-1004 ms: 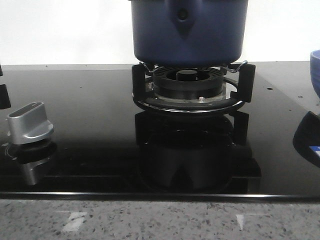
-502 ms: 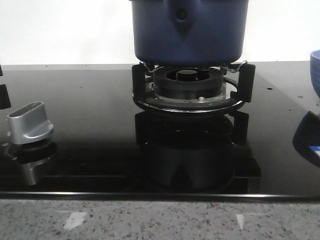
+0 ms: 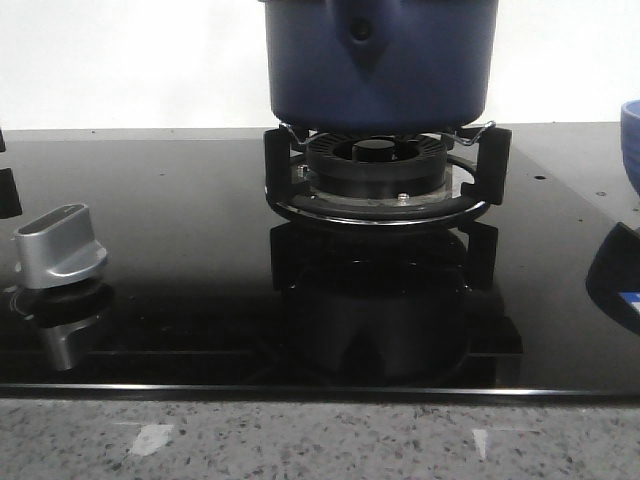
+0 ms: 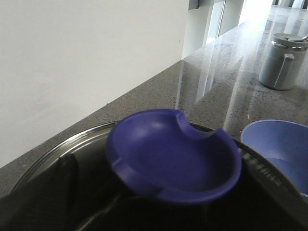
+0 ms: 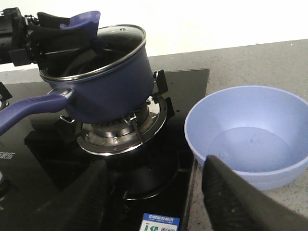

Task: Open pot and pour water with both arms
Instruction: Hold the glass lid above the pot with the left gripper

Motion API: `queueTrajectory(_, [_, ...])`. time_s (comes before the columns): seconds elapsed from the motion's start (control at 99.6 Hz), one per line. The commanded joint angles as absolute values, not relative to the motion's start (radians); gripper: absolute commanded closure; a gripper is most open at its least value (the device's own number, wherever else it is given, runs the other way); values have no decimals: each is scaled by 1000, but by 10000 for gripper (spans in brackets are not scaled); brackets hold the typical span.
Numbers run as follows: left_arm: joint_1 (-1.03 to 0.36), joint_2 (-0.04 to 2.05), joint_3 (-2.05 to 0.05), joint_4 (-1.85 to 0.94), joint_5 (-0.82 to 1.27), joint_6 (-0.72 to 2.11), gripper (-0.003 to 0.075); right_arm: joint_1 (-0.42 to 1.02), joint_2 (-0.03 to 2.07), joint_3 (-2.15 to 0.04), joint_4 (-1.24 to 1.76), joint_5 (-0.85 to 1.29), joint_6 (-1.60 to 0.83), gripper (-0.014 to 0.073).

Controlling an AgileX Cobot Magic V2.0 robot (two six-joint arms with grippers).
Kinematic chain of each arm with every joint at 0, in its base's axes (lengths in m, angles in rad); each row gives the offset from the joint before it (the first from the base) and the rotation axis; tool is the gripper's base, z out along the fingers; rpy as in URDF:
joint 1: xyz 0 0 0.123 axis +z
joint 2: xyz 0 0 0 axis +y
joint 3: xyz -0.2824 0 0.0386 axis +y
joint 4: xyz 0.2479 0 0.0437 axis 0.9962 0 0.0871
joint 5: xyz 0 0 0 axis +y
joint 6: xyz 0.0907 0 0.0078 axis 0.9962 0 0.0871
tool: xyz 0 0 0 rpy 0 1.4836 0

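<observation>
The dark blue pot (image 3: 378, 70) stands on the gas burner (image 3: 378, 175); it also shows in the right wrist view (image 5: 103, 91), its long handle (image 5: 24, 113) pointing away from the bowl. Its glass lid (image 5: 122, 31) with a steel rim sits flat on the pot's mouth. My left gripper (image 5: 60, 31) is open around the lid's dark blue knob (image 4: 173, 159), which fills the left wrist view and hides the fingertips. My right gripper (image 5: 154, 202) is open and empty, low over the hob's corner between the burner and the bowl.
A lighter-blue bowl (image 5: 248, 139) holding a little water stands on the counter right of the hob (image 3: 632, 140). A silver control knob (image 3: 60, 245) sits at the hob's left. A grey lidded mug (image 4: 281, 60) stands farther along the counter. A white wall is behind.
</observation>
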State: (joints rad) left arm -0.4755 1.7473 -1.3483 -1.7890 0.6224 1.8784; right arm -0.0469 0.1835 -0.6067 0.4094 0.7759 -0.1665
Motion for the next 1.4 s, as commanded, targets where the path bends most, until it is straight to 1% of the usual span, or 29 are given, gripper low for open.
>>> queueTrajectory(0.0, [-484, 1703, -1377, -1869, 632, 1884, 174, -46, 209, -630, 416, 689, -176, 200])
queueTrajectory(0.562, [-502, 1703, -1377, -1873, 632, 1892, 178, -46, 209, -630, 416, 689, -176, 200])
queueTrajectory(0.612, [-502, 1703, -1377, -1873, 632, 1892, 196, -46, 209, -630, 416, 689, -176, 200])
queueTrajectory(0.883, [-502, 1703, -1377, -1873, 632, 1892, 367, -46, 209, -630, 416, 689, -176, 200])
queueTrajectory(1.064, [-502, 1703, -1377, -1873, 640, 1892, 446, -46, 209, -630, 416, 689, -176, 200])
queueTrajectory(1.184, [-500, 1700, -1377, -1873, 640, 1892, 475, -46, 209, -630, 416, 689, -176, 200])
queueTrajectory(1.385, [-496, 1661, -1384, -1873, 643, 1892, 478, -46, 209, -630, 412, 689, -176, 200])
